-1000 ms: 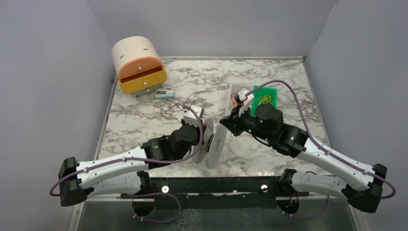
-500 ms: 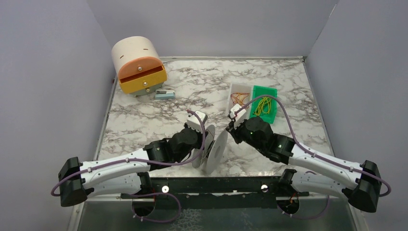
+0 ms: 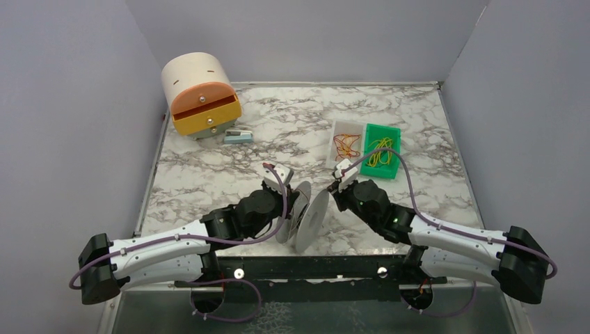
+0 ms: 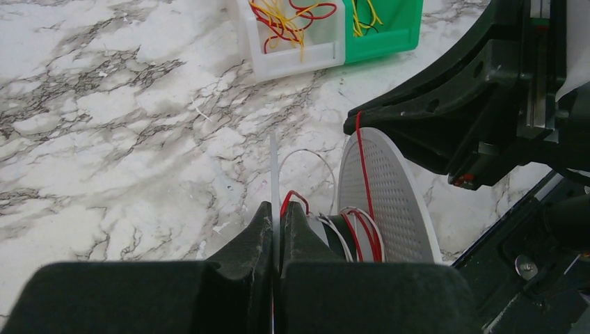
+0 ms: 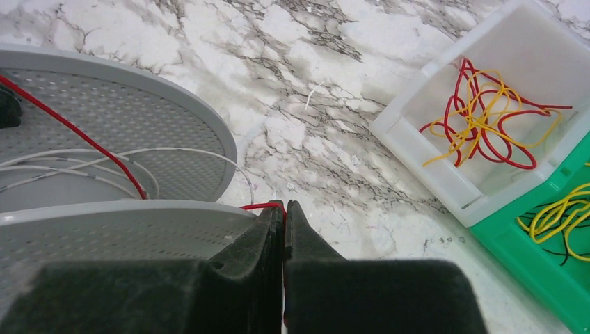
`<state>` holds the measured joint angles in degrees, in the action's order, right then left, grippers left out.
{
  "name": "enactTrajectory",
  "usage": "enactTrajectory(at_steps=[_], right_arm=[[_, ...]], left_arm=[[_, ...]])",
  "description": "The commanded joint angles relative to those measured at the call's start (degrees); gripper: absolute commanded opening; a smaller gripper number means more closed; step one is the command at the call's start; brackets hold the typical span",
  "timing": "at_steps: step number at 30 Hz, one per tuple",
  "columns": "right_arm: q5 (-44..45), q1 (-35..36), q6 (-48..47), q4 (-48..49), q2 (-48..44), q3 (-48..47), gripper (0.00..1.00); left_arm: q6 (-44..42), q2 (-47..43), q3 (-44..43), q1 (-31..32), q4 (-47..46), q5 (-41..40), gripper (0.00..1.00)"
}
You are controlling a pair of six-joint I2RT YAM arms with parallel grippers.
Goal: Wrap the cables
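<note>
A pale grey spool (image 3: 313, 219) stands on edge near the table's front, between the two arms. My left gripper (image 3: 295, 203) is shut on the rim of its thin left flange (image 4: 273, 167). Red and white turns lie on the hub (image 4: 356, 233). A red cable (image 4: 364, 174) runs up across the perforated right flange (image 4: 396, 202). My right gripper (image 3: 333, 191) sits just right of the spool, shut on the red cable's end (image 5: 263, 206) beside the flange rim (image 5: 125, 221). More red and yellow strands (image 5: 487, 122) lie in a white bin.
The white bin (image 3: 331, 149) and a green bin (image 3: 393, 167) of yellow-green wires sit side by side behind the right gripper. A beige and orange drawer unit (image 3: 202, 97) stands at the back left, with a small pale blue object (image 3: 238, 136) in front of it.
The right arm has drawn back from the bins toward the front, beside the spool, leaving both bins uncovered. The left arm and spool have shifted slightly nearer.
</note>
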<state>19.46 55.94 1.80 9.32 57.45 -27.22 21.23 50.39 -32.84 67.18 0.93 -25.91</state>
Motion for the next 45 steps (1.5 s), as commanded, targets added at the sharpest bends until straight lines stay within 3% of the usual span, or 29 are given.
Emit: enactTrajectory(at_steps=[1,14,16,18,27,35,45], right_arm=[[10.52,-1.34,2.2,3.85,2.14,3.08,0.09],[10.18,-2.27,4.4,7.93,7.7,3.06,0.11],[9.21,-2.24,4.73,8.1,7.83,2.97,0.06],[6.25,-2.24,5.2,8.17,7.57,3.05,0.01],[-4.14,-2.24,6.81,5.63,3.5,3.2,0.01],[-16.26,-2.29,8.35,-0.31,-5.61,2.29,0.01],[-30.09,-2.29,14.36,-9.38,-21.2,-1.82,0.01]], left_arm=[[-1.01,-2.12,1.02,0.69,1.3,7.16,0.0],[-1.7,-9.96,-1.02,0.7,3.94,6.4,0.0],[-1.89,-10.93,-2.37,0.68,5.51,6.25,0.0],[-1.9,-11.82,-3.69,0.69,7.02,6.15,0.0],[-0.42,-15.5,-11.53,0.72,11.49,5.35,0.0],[4.09,-18.39,-16.5,0.74,8.6,1.47,0.0],[2.77,-19.66,-15.97,0.7,-5.35,2.99,0.0]])
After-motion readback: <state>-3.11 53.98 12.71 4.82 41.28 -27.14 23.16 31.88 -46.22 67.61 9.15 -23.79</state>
